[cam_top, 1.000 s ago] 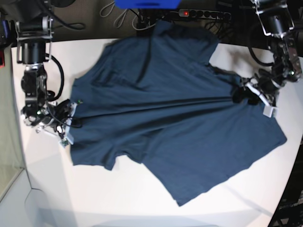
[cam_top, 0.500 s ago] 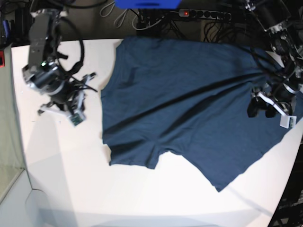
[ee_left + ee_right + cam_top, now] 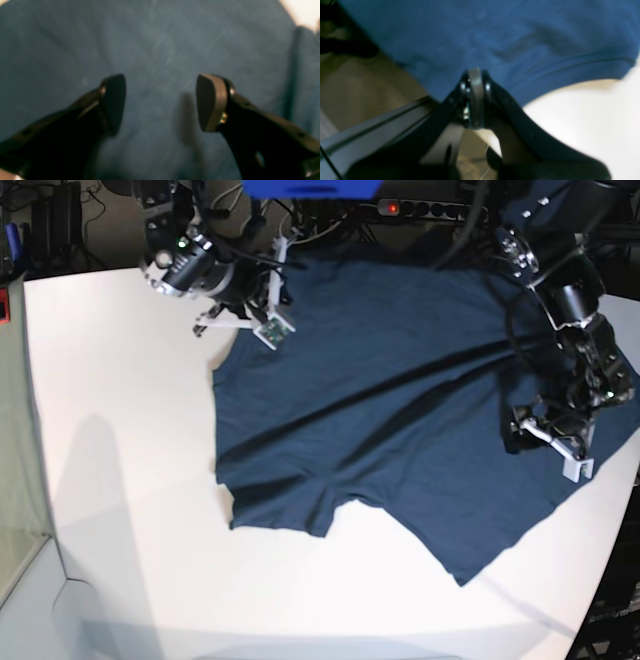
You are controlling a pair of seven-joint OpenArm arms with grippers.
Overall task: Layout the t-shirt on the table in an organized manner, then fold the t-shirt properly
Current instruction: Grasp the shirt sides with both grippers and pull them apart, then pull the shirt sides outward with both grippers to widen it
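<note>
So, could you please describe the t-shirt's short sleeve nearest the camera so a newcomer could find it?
Start at the white table and the navy t-shirt spread over it. On the shirt's near edge, a short square flap sticks out toward the viewer, left of the long pointed corner.

plain navy t-shirt (image 3: pixel 390 390), white table (image 3: pixel 120 480)

Black curved left hand (image 3: pixel 161 102) fingers carry grey pads (image 3: pixel 211 101) fixed with brass screws.
</note>
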